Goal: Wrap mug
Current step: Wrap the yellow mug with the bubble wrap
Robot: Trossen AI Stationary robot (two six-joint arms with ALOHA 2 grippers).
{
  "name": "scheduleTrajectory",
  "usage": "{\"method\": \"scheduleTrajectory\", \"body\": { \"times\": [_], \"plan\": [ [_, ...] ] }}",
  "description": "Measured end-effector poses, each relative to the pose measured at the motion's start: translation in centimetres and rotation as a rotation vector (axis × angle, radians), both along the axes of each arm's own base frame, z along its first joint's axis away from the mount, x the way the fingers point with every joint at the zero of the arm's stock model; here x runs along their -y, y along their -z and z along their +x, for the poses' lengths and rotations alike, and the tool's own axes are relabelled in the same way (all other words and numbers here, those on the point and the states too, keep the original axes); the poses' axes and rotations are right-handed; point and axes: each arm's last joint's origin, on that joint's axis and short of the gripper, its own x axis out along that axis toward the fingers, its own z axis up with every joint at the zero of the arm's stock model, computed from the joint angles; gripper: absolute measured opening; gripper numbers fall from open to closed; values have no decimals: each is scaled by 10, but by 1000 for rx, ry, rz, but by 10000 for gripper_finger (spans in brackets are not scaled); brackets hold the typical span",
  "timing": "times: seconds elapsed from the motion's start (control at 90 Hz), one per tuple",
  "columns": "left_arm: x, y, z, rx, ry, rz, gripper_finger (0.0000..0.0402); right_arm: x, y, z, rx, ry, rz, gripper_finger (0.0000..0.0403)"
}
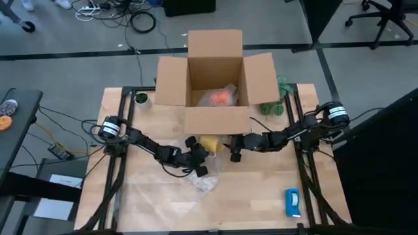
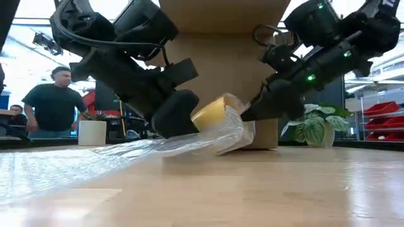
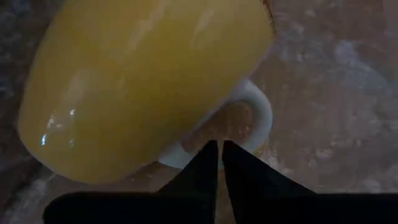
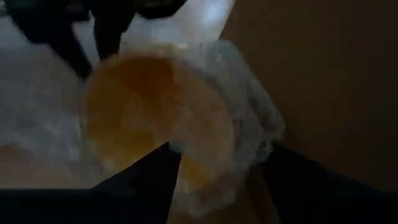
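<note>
We judge the glossy, breakable mug (image 1: 210, 144), lying on bubble wrap (image 1: 204, 181) at the box's (image 1: 214, 85) six o'clock, slippery; left claw (image 3: 220, 163) clenched beside its handle, right claw (image 4: 219, 167) spread around it.

cardboard box (image 1: 215, 85): open, table's far side | blue-and-white object (image 1: 292, 202): near right corner | plant (image 2: 314, 124): beside box

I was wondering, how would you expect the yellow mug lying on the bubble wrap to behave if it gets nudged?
The yellow mug lies on its side, so its rounded body would probably roll until the white handle stops it. Its glossy glaze suggests a hard, slippery, chip-prone surface. The bubble wrap looks thin and floppy, so it would likely slide along with the mug.
</note>
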Motion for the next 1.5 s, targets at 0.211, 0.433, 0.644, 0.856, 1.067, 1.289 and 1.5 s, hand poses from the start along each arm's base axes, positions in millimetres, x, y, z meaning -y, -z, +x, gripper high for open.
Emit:
{"method": "scheduleTrajectory", "body": {
  "times": [0.211, 0.433, 0.644, 0.856, 1.067, 1.289, 1.5],
  "plan": [
    [-2, 0, 0, -10, 6, 20, 14, 3, 12, 22, 24, 28, -2, 203],
    [-3, 0, 0, -24, 21, 40, 14, 1, 22, 39, 115, 132, 36, 161],
    [1, -4, -2, -29, 44, 52, 14, -6, 25, 38, 89, 174, -28, 26],
    [33, -46, -24, 21, 106, -42, 2, -27, 19, 34, 71, 195, -170, 6],
    [76, -64, -48, 64, 210, -136, 0, -63, -2, 40, 8, 167, -417, 2],
    [69, -12, -52, -209, 125, -190, 0, -109, -25, 49, -115, 20, -670, 1],
    [78, -1, -50, -290, 250, -284, 0, -129, -31, 45, -328, 41, -922, 1]
  ]
}}
